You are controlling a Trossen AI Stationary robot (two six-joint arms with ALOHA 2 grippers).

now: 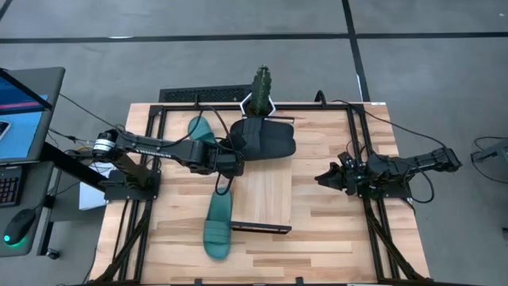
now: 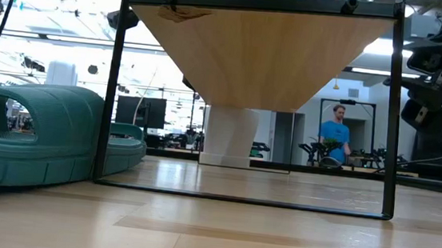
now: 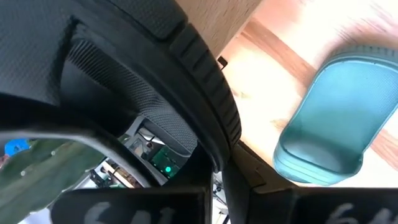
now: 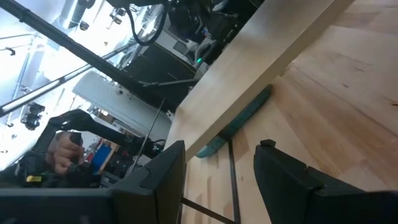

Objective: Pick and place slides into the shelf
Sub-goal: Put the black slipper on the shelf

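The shelf [image 1: 266, 199] is a light-wood plank raised on a black frame [image 2: 115, 91] in the middle of the table. Black slides [image 1: 266, 137] are at its far end. My left gripper [image 1: 232, 161] reaches in from the table's left and is shut on a black slide [image 3: 124, 81]. One teal slide [image 1: 217, 226] lies on the table left of the shelf's near end and shows in the low view [image 2: 35, 136]. A second teal slide [image 1: 198, 127] lies at the far left. My right gripper [image 1: 327, 176] is open and empty, right of the shelf. My left gripper has the black slide's ribbed edge [image 3: 214, 134] between its two fingers. It comes slanting down from the table's left. The slide is over the shelf's far end. I cannot tell whether it rests on the plank.
A potted cactus [image 1: 262, 83] in a white pot [image 2: 232, 137] stands just beyond the shelf's far end. Black frame rails [image 1: 361, 143] run along the table's sides. A person [image 2: 334, 134] stands far off in the room. Bare tabletop [image 1: 333, 238] lies right of the shelf.
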